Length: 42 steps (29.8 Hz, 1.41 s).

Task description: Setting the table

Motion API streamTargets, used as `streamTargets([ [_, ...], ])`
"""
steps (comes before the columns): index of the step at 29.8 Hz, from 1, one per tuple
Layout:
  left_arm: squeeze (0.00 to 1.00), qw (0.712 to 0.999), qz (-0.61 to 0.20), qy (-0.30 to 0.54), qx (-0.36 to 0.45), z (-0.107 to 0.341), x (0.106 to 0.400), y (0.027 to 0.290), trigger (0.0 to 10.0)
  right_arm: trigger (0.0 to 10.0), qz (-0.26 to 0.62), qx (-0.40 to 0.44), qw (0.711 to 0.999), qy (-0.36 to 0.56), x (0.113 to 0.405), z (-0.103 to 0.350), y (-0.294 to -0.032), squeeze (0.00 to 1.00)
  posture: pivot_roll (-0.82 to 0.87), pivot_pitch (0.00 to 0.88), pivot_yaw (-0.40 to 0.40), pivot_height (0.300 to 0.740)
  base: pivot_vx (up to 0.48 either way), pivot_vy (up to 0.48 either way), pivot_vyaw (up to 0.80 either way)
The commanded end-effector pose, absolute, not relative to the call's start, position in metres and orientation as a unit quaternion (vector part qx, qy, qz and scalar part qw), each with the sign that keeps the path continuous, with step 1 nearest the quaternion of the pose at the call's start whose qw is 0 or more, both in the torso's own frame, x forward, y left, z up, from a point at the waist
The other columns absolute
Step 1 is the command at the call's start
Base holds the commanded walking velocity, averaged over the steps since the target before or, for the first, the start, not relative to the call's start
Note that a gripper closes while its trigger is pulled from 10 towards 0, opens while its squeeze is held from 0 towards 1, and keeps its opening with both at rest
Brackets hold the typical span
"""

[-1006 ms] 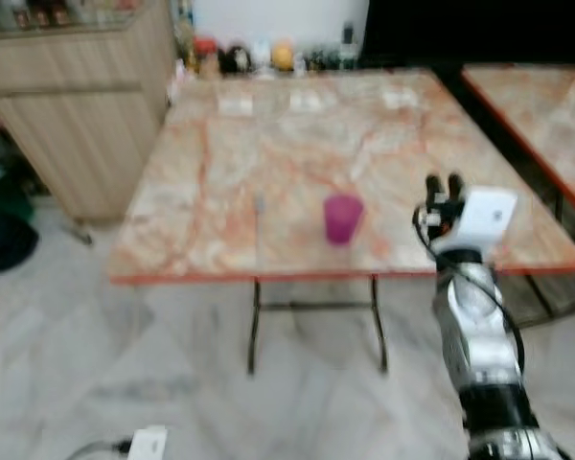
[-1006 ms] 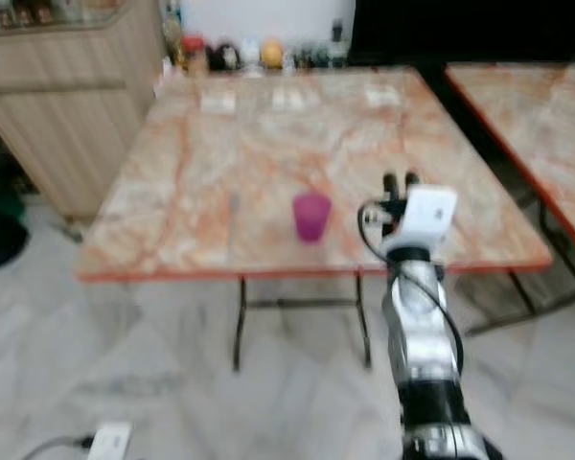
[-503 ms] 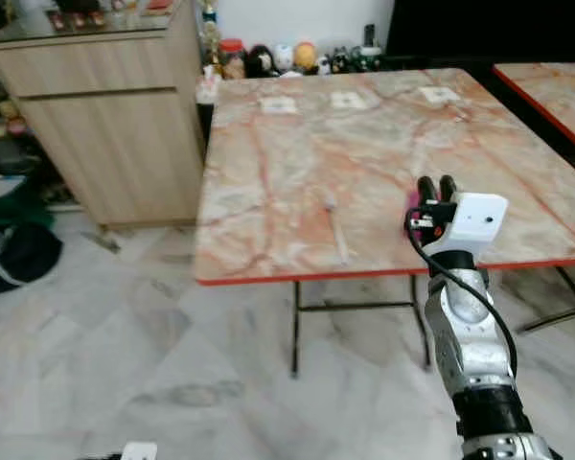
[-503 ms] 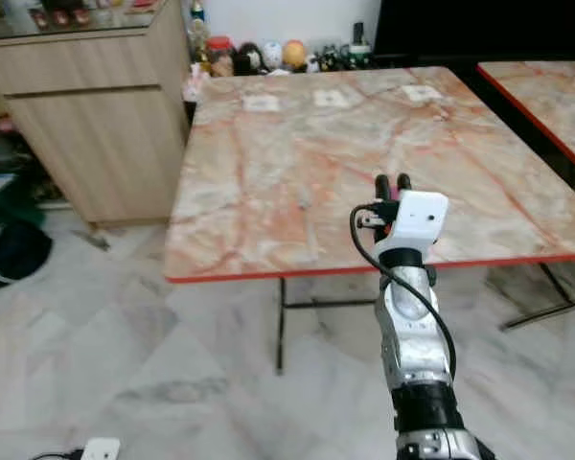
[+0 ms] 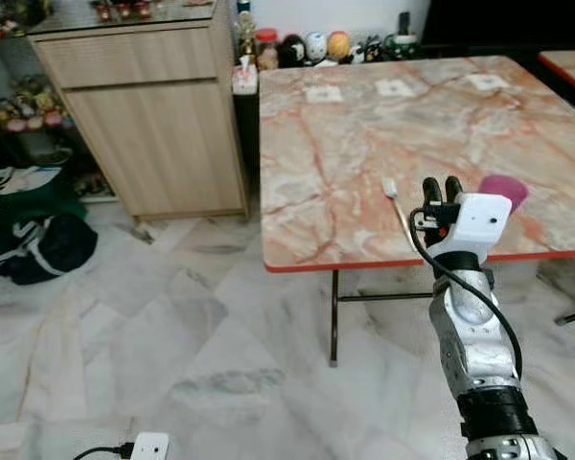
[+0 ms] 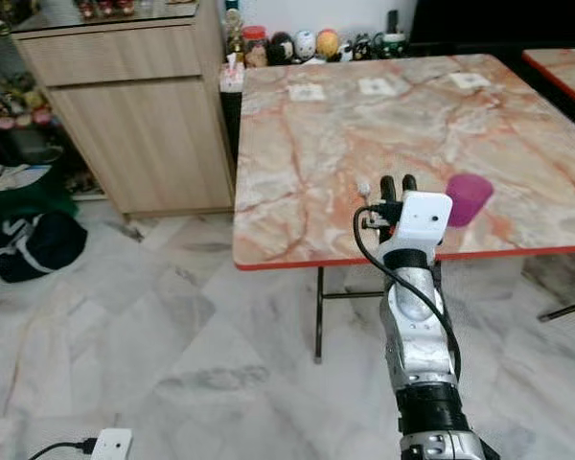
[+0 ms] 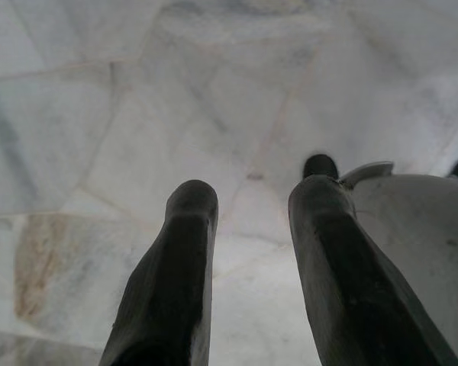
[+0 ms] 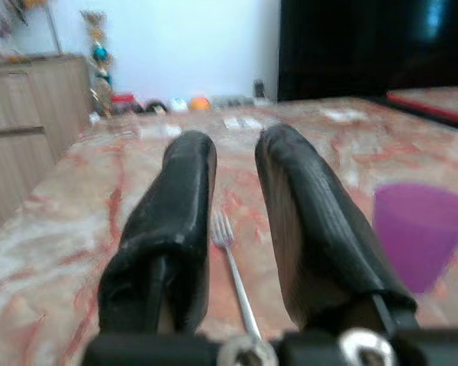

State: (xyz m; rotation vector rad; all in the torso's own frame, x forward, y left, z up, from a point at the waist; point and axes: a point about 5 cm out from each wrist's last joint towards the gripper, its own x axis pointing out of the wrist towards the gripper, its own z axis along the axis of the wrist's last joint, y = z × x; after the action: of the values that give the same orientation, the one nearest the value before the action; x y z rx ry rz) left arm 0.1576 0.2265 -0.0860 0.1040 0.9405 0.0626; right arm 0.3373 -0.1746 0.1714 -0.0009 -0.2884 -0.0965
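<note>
A purple cup stands near the front edge of the marble table, with a silver fork lying to its left. My right gripper is raised at the front edge, between fork and cup as seen from the head. In the right wrist view the right gripper is open and holds nothing; the fork shows on the table through the gap, and the cup is off to one side. My left gripper hangs open over the marble floor.
A wooden cabinet stands left of the table, with dark bags on the floor beside it. Jars and figurines line the table's far edge, near small white cards. A white part of my left gripper shows above the floor. A second table's corner is far right.
The camera has shifted, so the table now sits further right in the picture. The cup, seen left of my right gripper a second ago, now stands to its right.
</note>
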Motion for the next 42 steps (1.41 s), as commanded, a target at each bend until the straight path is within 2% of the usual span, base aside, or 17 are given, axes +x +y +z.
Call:
streamTargets([
  [1, 0.0, 0.882, 0.024, 0.467, 0.054, -0.089, 0.152, 0.224, 10.0, 10.0, -0.059, -0.001, 0.987, -0.146, 0.337, 0.175, -0.181, 0.0, -0.06, 0.085, 0.051, 0.74, 0.0, 0.0, 0.0],
  [8, 0.0, 0.885, 0.018, 0.462, 0.057, -0.088, 0.156, 0.224, 10.0, 10.0, -0.056, -0.006, 0.988, -0.147, 0.338, 0.176, -0.179, 0.0, -0.06, 0.093, 0.048, 0.74, 0.0, 0.0, 0.0],
  [42, 0.0, 0.889, 0.017, 0.454, 0.059, -0.087, 0.158, 0.222, 10.0, 10.0, 0.002, -0.005, 0.994, -0.111, 0.338, 0.162, -0.163, 0.0, -0.05, 0.105, 0.05, 0.74, 0.286, 0.0, 0.0],
])
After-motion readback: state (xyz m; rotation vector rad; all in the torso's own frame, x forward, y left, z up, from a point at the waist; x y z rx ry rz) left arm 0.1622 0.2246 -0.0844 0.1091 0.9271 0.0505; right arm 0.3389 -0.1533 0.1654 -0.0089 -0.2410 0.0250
